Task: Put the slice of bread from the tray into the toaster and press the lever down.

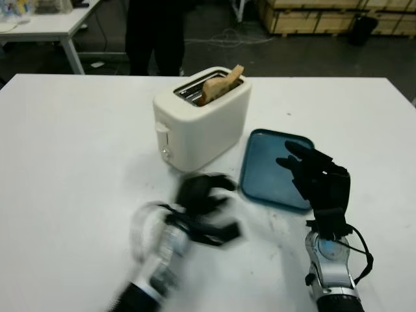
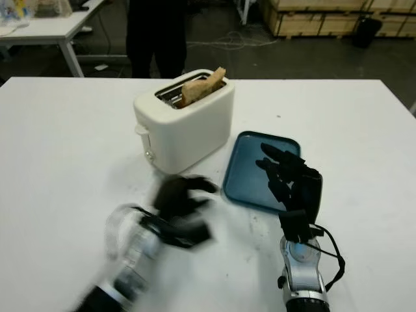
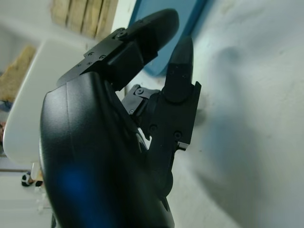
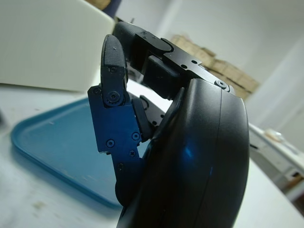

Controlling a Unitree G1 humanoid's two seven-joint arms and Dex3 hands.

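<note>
A: Status? Where's the bread?

B: The tan slice of bread sits in the slot of the cream plastic toaster, tilted, a top corner sticking up. The flat teal plastic tray just beside the toaster has nothing on it.

A: My hands?

B: My left hand is in front of the toaster, low over the white counter, motion-blurred; fingers look curled, holding nothing. My right hand hovers over the tray's near edge, released, holding nothing.

A: Lever?

B: The small cream lever on the toaster's near end looks up, so pressing remains, I judge.

A: Risks?

B: The lever is small; my left hand could slip off or push sideways and shove the light toaster along the counter. The slanted slice might also jam against the slot edge and stop the lever latching.
</note>
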